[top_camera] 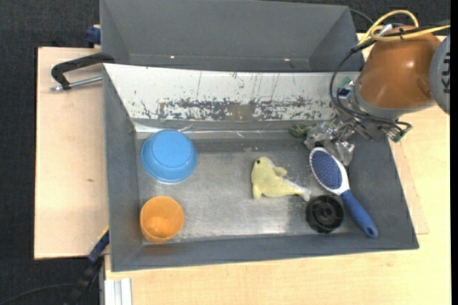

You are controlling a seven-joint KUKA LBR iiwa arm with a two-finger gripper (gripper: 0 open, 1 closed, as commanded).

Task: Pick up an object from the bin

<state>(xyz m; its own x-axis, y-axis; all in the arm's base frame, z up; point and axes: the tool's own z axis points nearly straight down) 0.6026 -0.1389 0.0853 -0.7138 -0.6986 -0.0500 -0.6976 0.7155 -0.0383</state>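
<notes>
Well, the gripper (335, 135) is hanging low at the right end of the grey metal bin (122, 175), close to its far wall, with the arm's rounded orange cover (397, 74) sitting above it. It is hovering right at the top edge of the oval blue-and-white hairbrush (328, 171). The brush's bristled head is lying face up and its blue handle is running off toward the near right corner. Whether the gripper is open or closed, I cannot tell from this angle, and whether it is touching the brush is just as unclear. Just left of the brush handle, a round black disc-shaped part (324, 214) is lying flat on the floor. A small pale-yellow plush animal (269, 180) is resting mid-floor, near the brush on its left. Well apart at the left end, a round blue plastic bowl (169, 156) is sitting behind an orange plastic cup (162, 218), which is standing with its mouth up.
</notes>
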